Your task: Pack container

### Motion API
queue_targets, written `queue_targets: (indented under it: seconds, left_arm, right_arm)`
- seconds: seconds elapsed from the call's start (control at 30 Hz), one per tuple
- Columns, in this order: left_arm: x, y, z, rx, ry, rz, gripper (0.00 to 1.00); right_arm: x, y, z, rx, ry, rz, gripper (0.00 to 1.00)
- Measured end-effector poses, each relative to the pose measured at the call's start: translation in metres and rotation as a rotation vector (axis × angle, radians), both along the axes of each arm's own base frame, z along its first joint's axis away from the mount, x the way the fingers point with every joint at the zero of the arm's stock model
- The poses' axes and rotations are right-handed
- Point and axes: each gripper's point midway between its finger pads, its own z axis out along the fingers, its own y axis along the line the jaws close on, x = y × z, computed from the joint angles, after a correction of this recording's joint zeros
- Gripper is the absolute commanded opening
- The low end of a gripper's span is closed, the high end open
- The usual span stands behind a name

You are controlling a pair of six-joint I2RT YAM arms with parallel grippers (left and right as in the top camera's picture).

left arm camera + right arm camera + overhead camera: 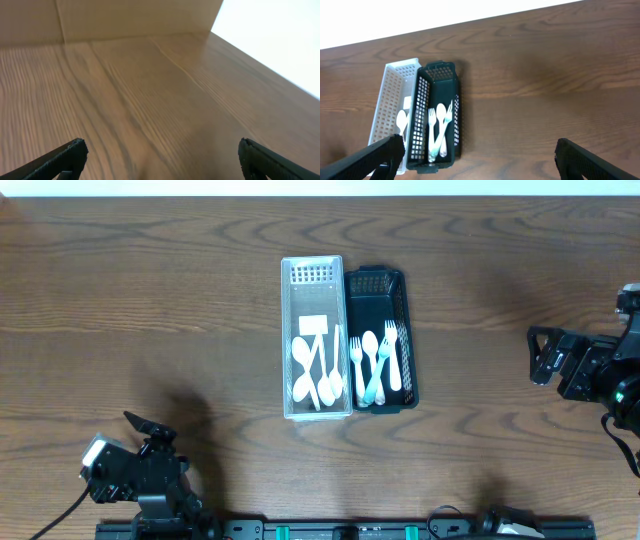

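A white perforated basket (290, 340) lies at the table's middle and holds white spoons (310, 370) and a flat white piece. Touching its right side, a dark green basket (403, 310) holds several forks (375, 365), white and pale green. Both baskets also show in the right wrist view, the white one (390, 95) left of the dark one (456, 100). My left gripper (160, 157) is open and empty over bare wood at the near left (140, 435). My right gripper (477, 155) is open and empty at the far right (545, 355), facing the baskets.
The wooden table (150, 290) runs wide on both sides of the baskets. A pale wall (125, 17) stands behind the table's edge in the left wrist view. A black rail (340, 530) runs along the front edge.
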Motion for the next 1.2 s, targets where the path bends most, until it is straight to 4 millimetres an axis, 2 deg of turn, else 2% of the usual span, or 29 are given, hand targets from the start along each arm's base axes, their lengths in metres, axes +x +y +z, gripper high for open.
queue_targets:
  seconds: [0.3,1.1,1.2]
  left_arm:
    - [0.0,0.0,-0.0002,0.075,0.089,-0.032,0.98]
    - [-0.0001,0.0,-0.0003,0.09,0.107,-0.038,0.98]
    - [-0.0001,0.0,-0.0003,0.089,0.106,-0.038,0.98]
  right_arm:
    - [0.0,0.0,0.0,0.0,0.0,0.0,0.99]
    - [0.0001,-0.0002,0.0,-0.001,0.0,0.0,0.99]
    - [0.0036,-0.0099,0.003,-0.047,-0.017,-0.035,0.99]
